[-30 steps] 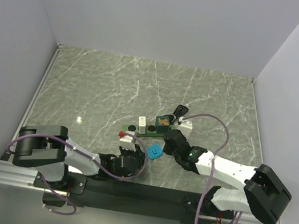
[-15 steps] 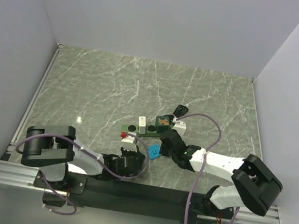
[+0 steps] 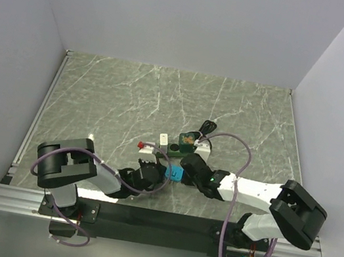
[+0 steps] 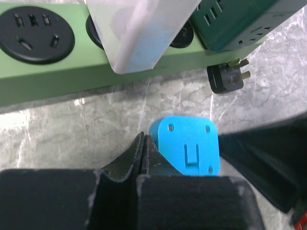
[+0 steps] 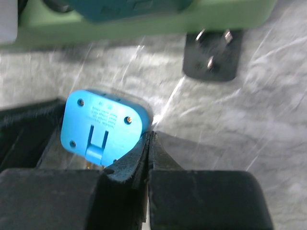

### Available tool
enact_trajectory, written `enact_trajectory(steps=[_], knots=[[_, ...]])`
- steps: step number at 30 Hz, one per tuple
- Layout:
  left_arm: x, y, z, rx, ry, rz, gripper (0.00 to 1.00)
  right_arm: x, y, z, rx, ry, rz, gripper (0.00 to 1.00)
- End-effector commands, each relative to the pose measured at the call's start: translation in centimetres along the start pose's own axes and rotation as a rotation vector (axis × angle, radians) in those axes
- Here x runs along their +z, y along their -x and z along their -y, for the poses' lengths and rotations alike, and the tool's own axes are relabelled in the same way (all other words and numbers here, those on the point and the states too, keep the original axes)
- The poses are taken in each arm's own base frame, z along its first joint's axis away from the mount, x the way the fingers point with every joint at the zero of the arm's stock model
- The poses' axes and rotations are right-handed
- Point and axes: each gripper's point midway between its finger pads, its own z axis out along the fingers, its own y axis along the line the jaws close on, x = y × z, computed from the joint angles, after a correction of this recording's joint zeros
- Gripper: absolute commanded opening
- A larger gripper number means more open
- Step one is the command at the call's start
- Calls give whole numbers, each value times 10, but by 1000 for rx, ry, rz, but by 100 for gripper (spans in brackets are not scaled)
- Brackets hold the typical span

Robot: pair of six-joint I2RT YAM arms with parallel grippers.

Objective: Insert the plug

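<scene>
A: The surface (image 3: 131,95)?
B: White-veined marble, pale walls (image 3: 178,16) around.
A: The pose?
B: Reaching low toward the middle, left hand (image 4: 144,143) and right hand (image 5: 149,141) are pinched closed, empty, flanking the blue plug (image 4: 187,151), just near of the power strip (image 4: 48,72).

Top view: high, from the table's (image 3: 131,95) near edge, looking down, far. Both wrist views: very close, facing the blue plug (image 4: 187,151), shared by all three.
</scene>
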Motion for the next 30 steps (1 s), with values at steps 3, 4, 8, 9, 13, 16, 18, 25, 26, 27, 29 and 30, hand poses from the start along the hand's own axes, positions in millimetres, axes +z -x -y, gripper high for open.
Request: enact_trajectory(steps=[3, 4, 8, 9, 13, 16, 18, 25, 26, 27, 29, 30], knots=[[4, 2, 19, 24, -57, -3, 1, -9, -2, -18, 34, 68, -2, 0], [4, 2, 15, 34, -39, 1, 1, -9, -1, -15, 33, 51, 7, 0], [-7, 14, 2, 31, -9, 32, 13, -20, 11, 4, 41, -38, 51, 0], [-10, 17, -1, 31, -3, 41, 17, -24, 15, 5, 48, -36, 67, 0], [-23, 25, -16, 35, 14, 61, 41, -45, 32, 1, 80, 22, 129, 15], [-26, 31, -19, 32, 33, 77, 54, -54, 40, -8, 107, 63, 142, 38], [-28, 36, -19, 25, 34, 91, 58, -53, 42, -18, 122, 81, 135, 56], [-38, 38, -23, 26, 2, 94, 61, -28, 31, -39, 98, -23, 51, 88], [-40, 41, -22, 17, -12, 101, 62, -24, 30, -44, 102, -26, 43, 89], [-43, 40, -25, 19, -13, 100, 62, -22, 32, -45, 109, -33, 45, 89], [-46, 44, -25, 16, -21, 111, 62, -19, 35, -49, 111, -49, 40, 91], [-47, 44, -27, 22, -20, 113, 62, -18, 36, -50, 112, -59, 39, 91]])
